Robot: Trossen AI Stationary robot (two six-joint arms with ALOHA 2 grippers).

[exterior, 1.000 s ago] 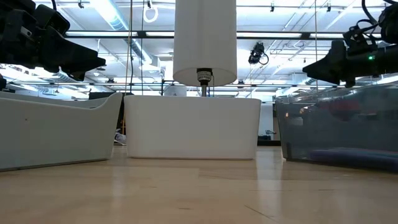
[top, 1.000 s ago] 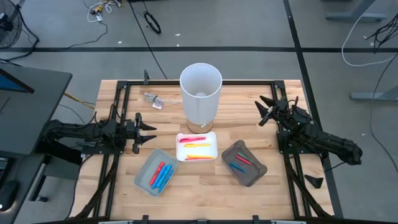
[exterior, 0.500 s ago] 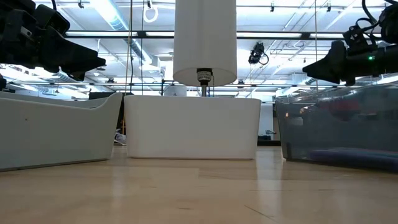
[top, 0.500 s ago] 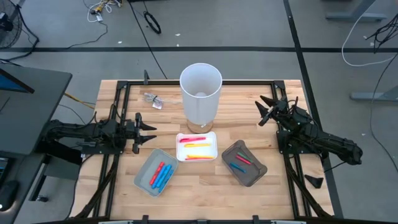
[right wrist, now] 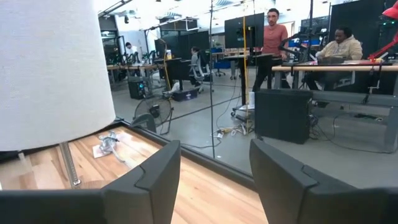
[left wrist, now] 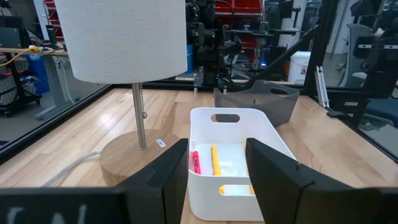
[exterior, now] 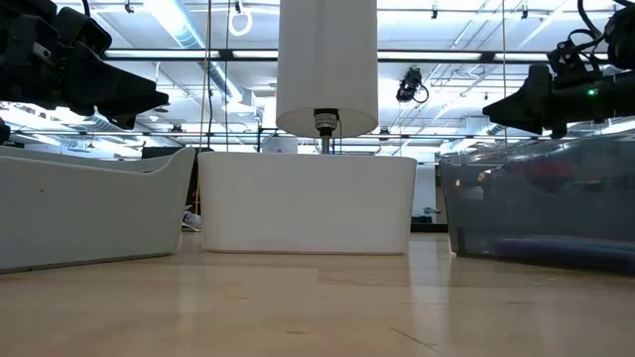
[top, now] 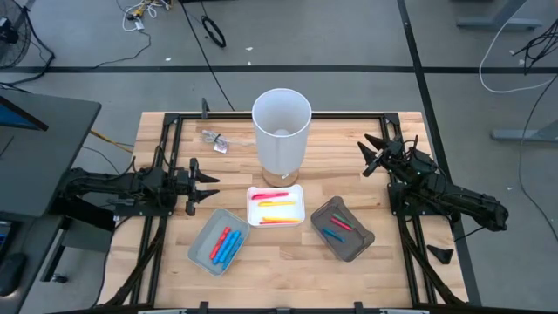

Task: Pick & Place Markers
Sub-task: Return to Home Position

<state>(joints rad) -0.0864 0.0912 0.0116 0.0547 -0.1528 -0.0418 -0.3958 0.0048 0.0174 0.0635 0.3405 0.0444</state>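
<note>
The markers lie sorted in three trays. Red and yellow ones (top: 277,208) fill the white tray (top: 297,188), which the left wrist view shows as well (left wrist: 213,159). Blue and red ones (top: 225,245) lie in the light grey tray (top: 202,237); blue, red and green ones (top: 337,229) lie in the dark grey tray (top: 357,247). My left gripper (top: 212,186) hangs open above the table's left side, pointing at the white tray (left wrist: 231,121). My right gripper (top: 368,153) hovers open near the far right, pointing toward the lamp.
A white-shaded lamp (top: 282,128) stands on a round wooden base behind the white tray. The lamp's bundled clear cord (top: 213,139) lies at the far left. Bare wood lies along the near edge (top: 288,270). People sit and stand at desks beyond the table (right wrist: 277,31).
</note>
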